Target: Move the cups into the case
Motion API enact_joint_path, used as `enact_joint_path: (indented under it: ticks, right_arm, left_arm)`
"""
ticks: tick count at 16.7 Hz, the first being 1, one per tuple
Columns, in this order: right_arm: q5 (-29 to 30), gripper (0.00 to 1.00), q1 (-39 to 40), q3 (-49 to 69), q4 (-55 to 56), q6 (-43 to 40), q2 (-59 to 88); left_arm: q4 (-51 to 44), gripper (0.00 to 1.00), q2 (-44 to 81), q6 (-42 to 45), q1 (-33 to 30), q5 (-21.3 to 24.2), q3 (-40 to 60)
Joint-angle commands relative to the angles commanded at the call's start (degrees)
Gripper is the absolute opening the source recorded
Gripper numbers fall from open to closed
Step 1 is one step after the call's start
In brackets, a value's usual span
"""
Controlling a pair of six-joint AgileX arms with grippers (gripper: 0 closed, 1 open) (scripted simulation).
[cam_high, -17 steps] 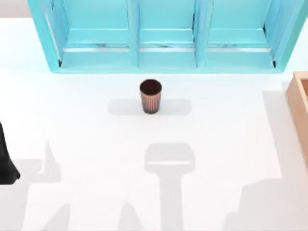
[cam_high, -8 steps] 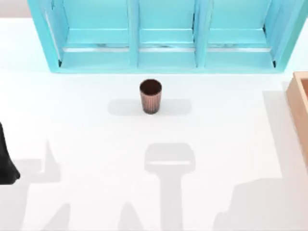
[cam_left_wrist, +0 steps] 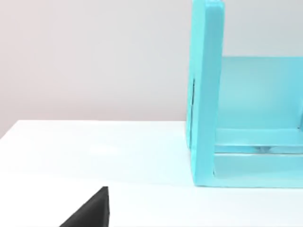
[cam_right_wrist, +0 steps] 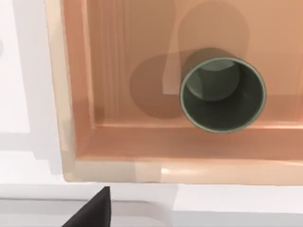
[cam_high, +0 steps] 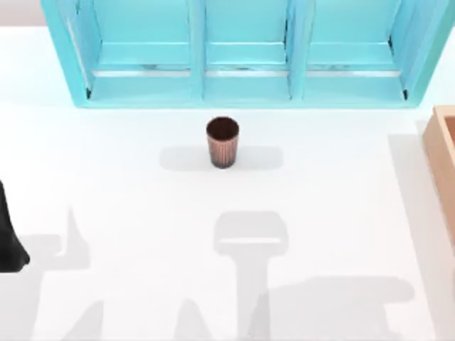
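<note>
Standing upright near the table's middle, just in front of the turquoise shelf unit (cam_high: 245,53), the ribbed reddish-brown cup (cam_high: 222,142) is seen, long axis vertical, mouth up. The olive-green cup (cam_right_wrist: 222,94) is already set inside the wooden case (cam_right_wrist: 75,94) at the right edge. Left arm (cam_high: 8,234) is parked at the far left; neither claw's opening can be told. White tabletop (cam_high: 142,213) around the ribbed cup, ample room judged.

Top view: high above the worktop (cam_high: 128,192), looking down, taking in the blue shelf (cam_high: 245,92) and the case (cam_high: 442,156) at the right edge. Left wrist: low, level, near the shelf's (cam_left_wrist: 206,94) end. Right wrist: close above the case (cam_right_wrist: 118,132), facing down.
</note>
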Motion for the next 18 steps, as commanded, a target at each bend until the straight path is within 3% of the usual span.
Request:
enact_joint_path:
  ticks: [8, 12, 18]
  right_arm:
    - [0.78, 1.0, 3.78, 3.88, -0.02, 3.76, 3.86]
    - [3.54, 1.0, 15.1, 17.44, 0.26, 15.26, 16.92]
    - [9.47, 1.0, 39.21, 47.63, 2.29, 38.92, 43.73]
  left_arm:
    - [0.0, 1.0, 0.0, 0.0, 0.0, 0.0, 0.0]
    - [0.0, 1.0, 0.0, 0.0, 0.0, 0.0, 0.0]
    - [0.0, 1.0, 0.0, 0.0, 0.0, 0.0, 0.0]
